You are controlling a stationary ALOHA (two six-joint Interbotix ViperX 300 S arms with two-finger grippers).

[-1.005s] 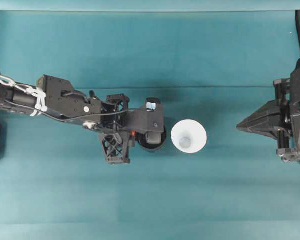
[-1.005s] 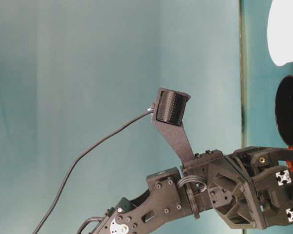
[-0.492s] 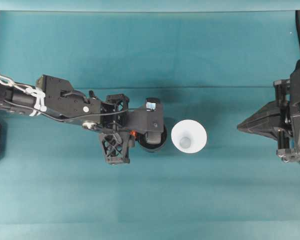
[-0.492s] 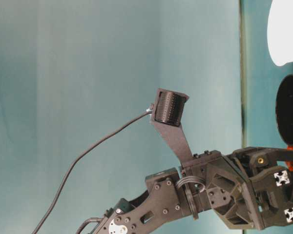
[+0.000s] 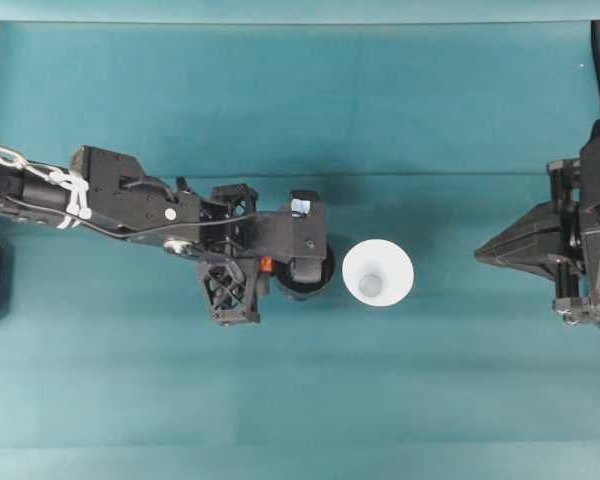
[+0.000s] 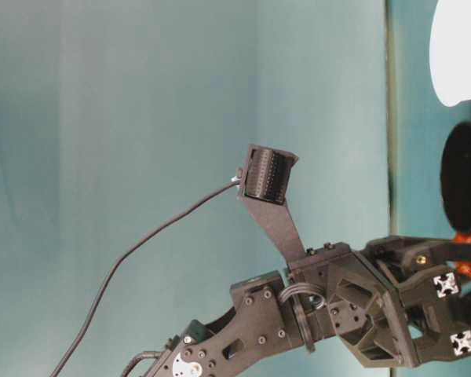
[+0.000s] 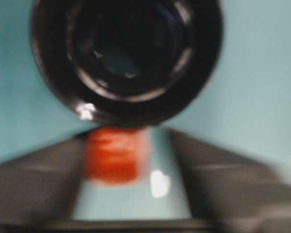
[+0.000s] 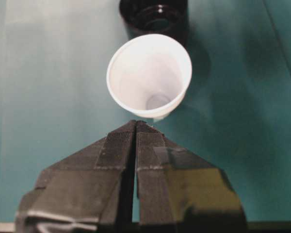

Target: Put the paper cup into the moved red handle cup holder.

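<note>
A teal cloth-covered table (image 5: 300,400) runs across the whole workspace, with a faint seam crossing its middle and black frame posts at the far corners. Near the centre stands the paper cup (image 5: 378,273), upright and open to the overhead camera, white, its small round bottom visible through the wide rim. Just beside it, on the side of the left arm, sits the red handle cup holder (image 5: 305,278) — a glossy black cylinder, also upright, largely covered from above by the left arm's wrist camera mount (image 5: 292,238). A narrow strip of cloth separates cup and holder; they are not touching.

The left gripper (image 7: 131,160) is at the holder's handle side. In the left wrist view its two dark fingers (image 7: 34,179) stand either side of the orange-red handle tab (image 7: 114,155), with bare cloth showing between the tab and the other finger — the jaws are parted and grip nothing. The view is blurred, so whether one finger touches the tab cannot be told. The holder's mouth is dark and holds nothing.

The right gripper (image 8: 136,127) waits at the right of the table, well apart from the cup, its fingers pressed together into a wedge with only a hairline between them. Its tip points at the cup, which stands directly between it and the holder beyond.
</note>
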